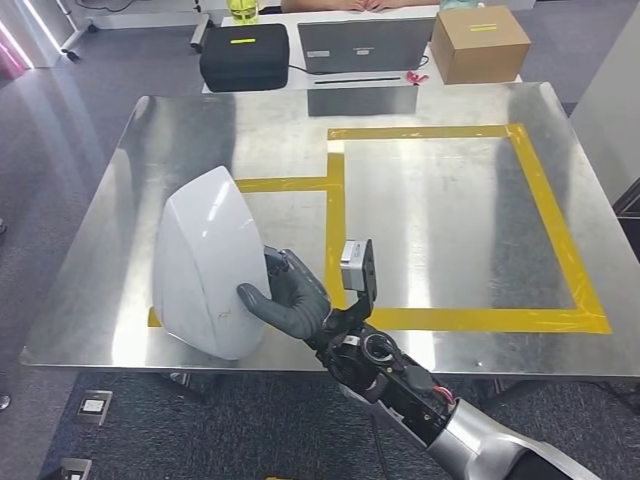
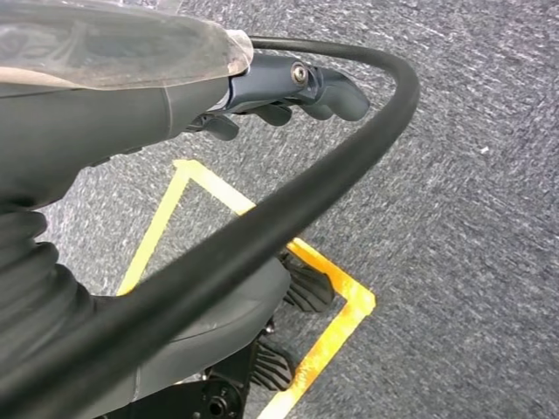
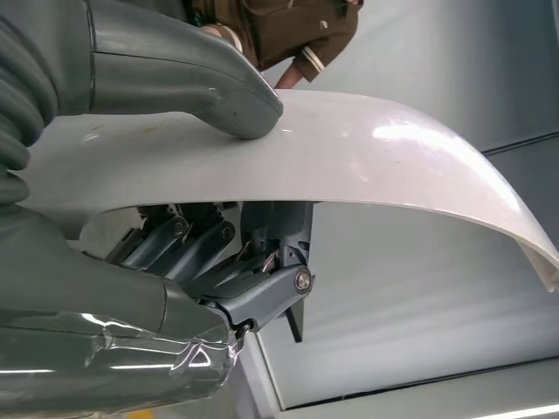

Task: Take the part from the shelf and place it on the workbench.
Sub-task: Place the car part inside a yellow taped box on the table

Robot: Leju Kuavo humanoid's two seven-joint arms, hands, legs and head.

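The part is a white curved shell (image 1: 202, 262), standing tilted over the near-left area of the metal workbench (image 1: 453, 230), its lower edge close to the front edge. My right hand (image 1: 293, 300) grips its right side. In the right wrist view the thumb (image 3: 197, 78) presses on the outer face of the white shell (image 3: 396, 166) and the fingers (image 3: 264, 292) reach under it. I cannot tell whether the shell touches the tabletop. My left hand (image 2: 132, 96) hangs over the carpet, its fingers loosely apart with nothing in them.
Yellow tape (image 1: 562, 240) marks a large rectangle on the bench's right half. Behind the bench a second table holds a black case (image 1: 243, 55), a laptop (image 1: 366, 45) and a cardboard box (image 1: 479, 42). A person's hands (image 1: 355, 5) rest there.
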